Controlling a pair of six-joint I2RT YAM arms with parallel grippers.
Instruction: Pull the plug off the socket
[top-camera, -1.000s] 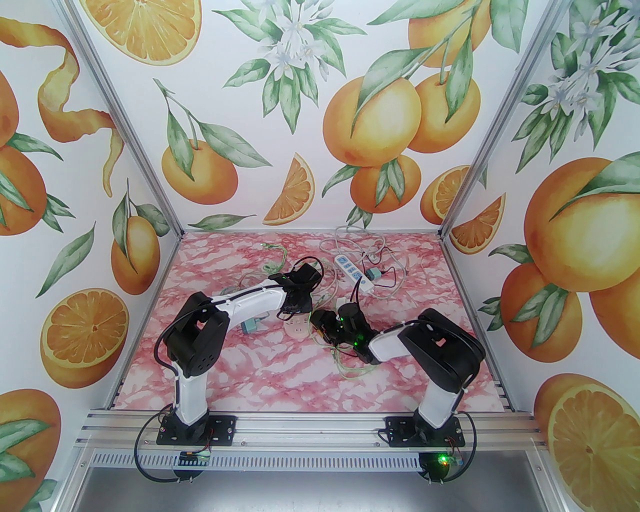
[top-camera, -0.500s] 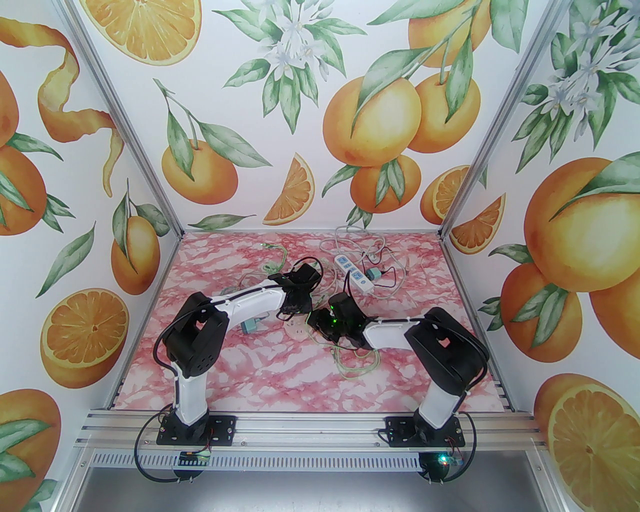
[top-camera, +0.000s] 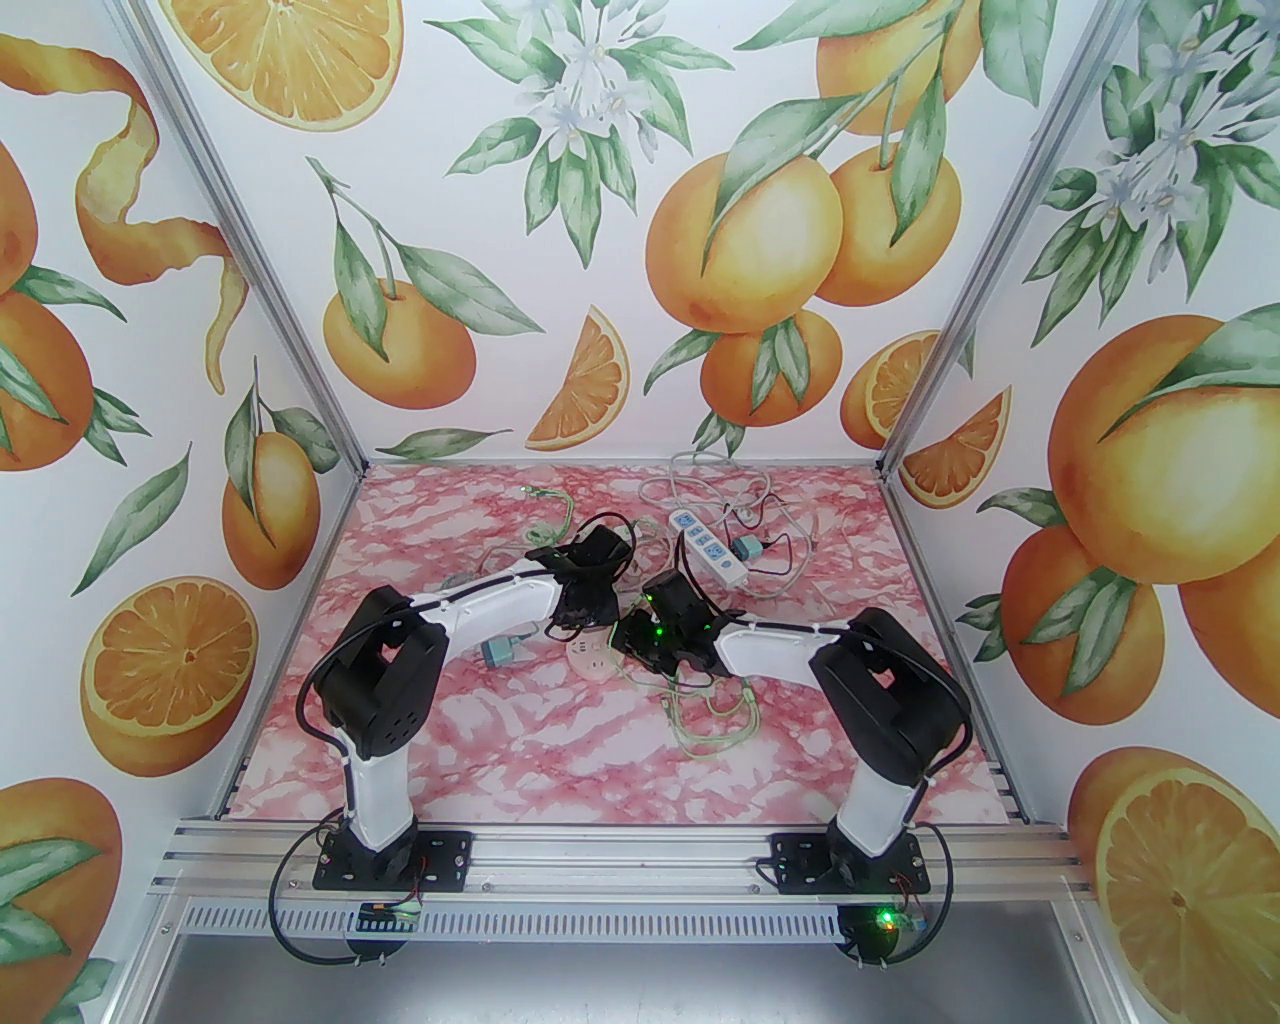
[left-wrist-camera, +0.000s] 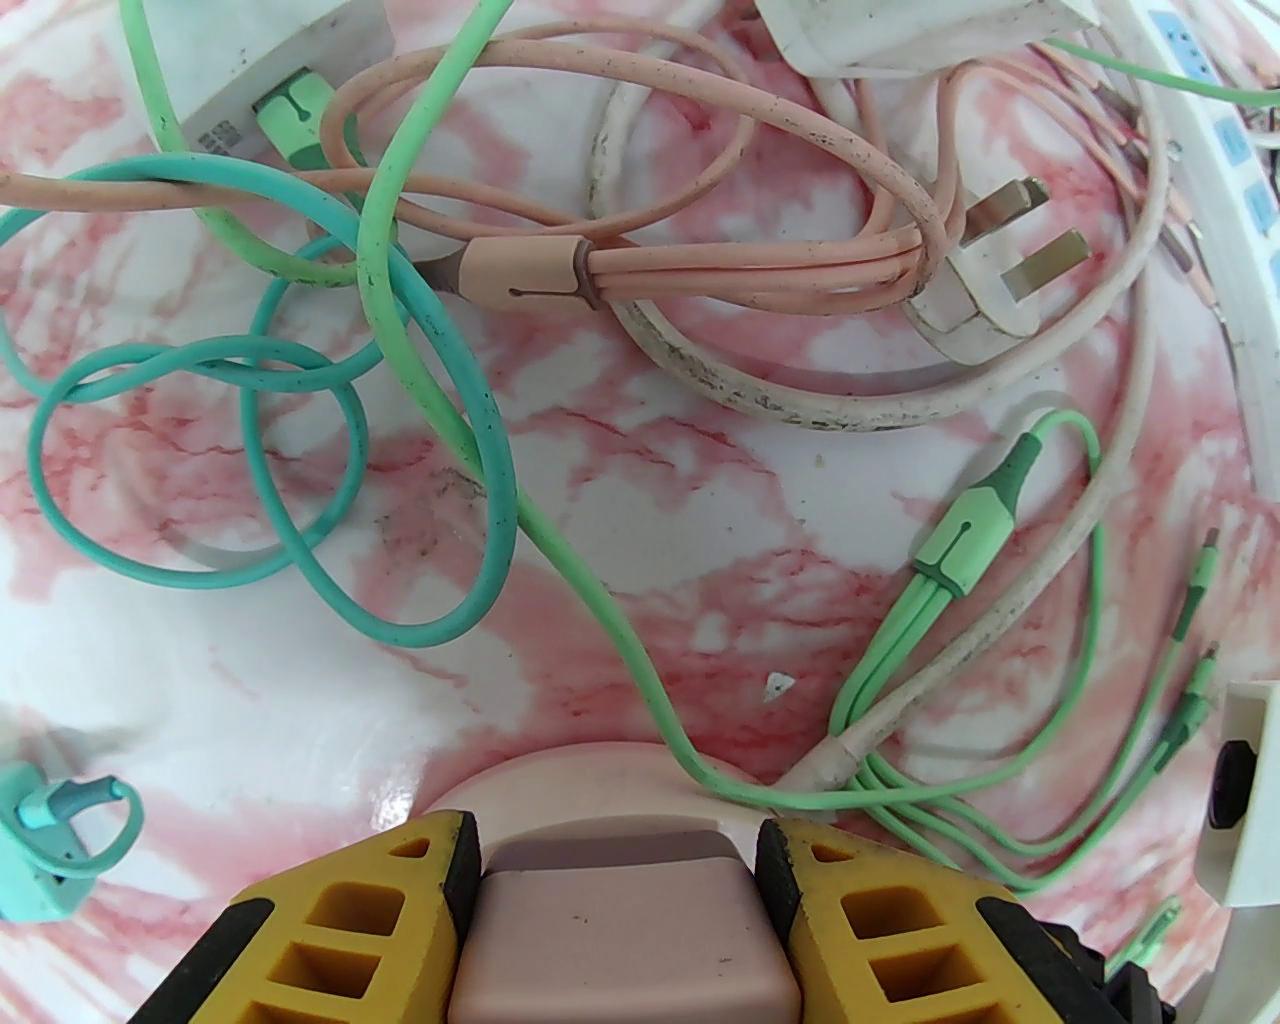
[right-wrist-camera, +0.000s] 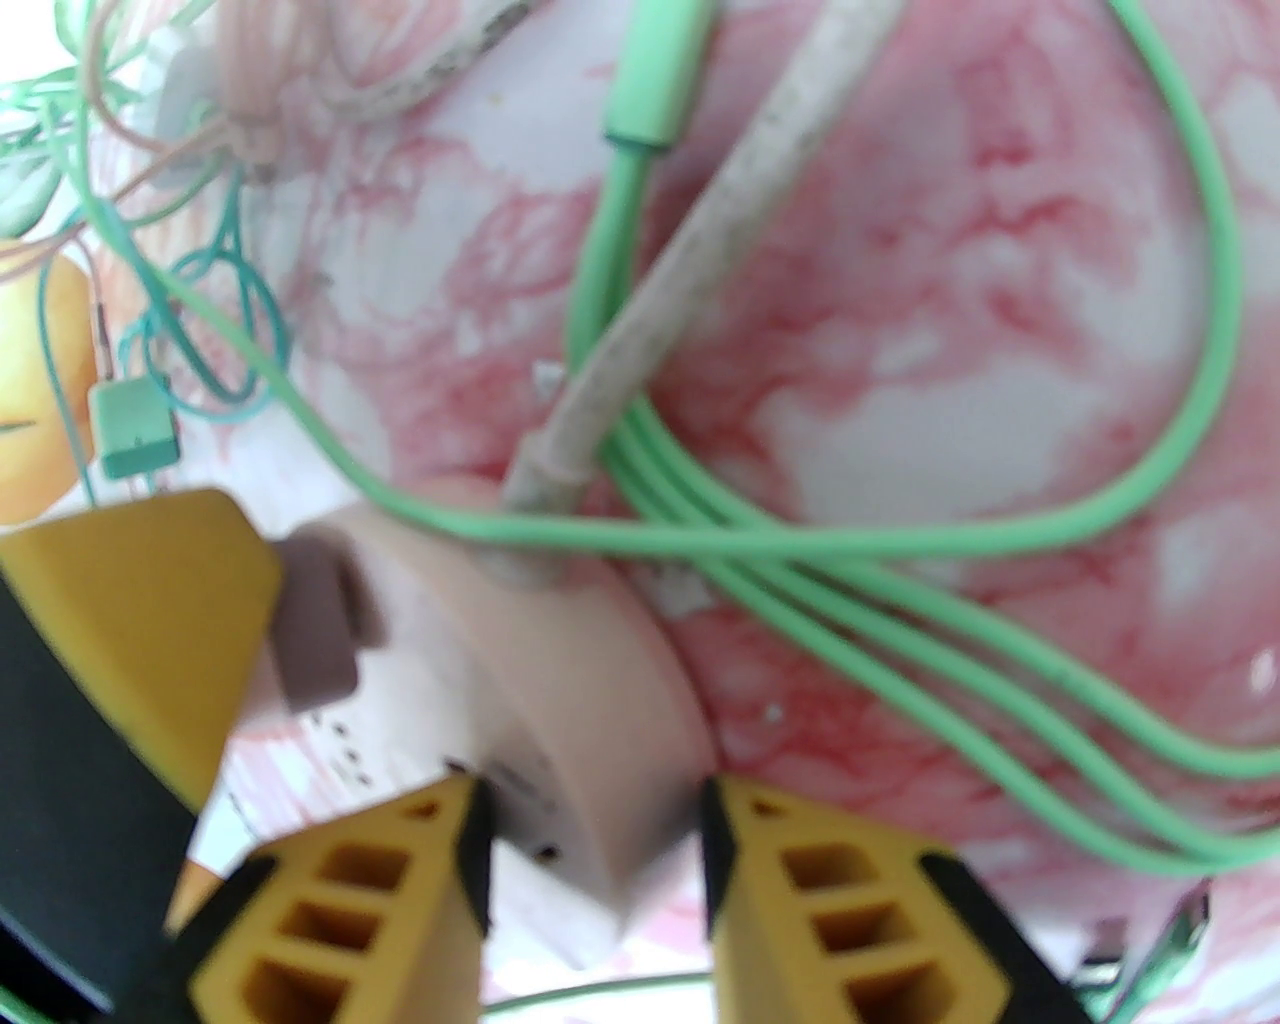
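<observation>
While upright in socket (right-wrist-camera: 600, 715), plug (left-wrist-camera: 620, 930) between left jaws, socket between right jaws.

tangled cables (left-wrist-camera: 750, 280) crowding the socket (right-wrist-camera: 600, 700), bare tabletop (top-camera: 550, 760) toward near edge

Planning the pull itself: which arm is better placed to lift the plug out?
Left: its jaws clamp the mauve plug atop the round pink socket; the right jaws brace the socket's rim.
</observation>
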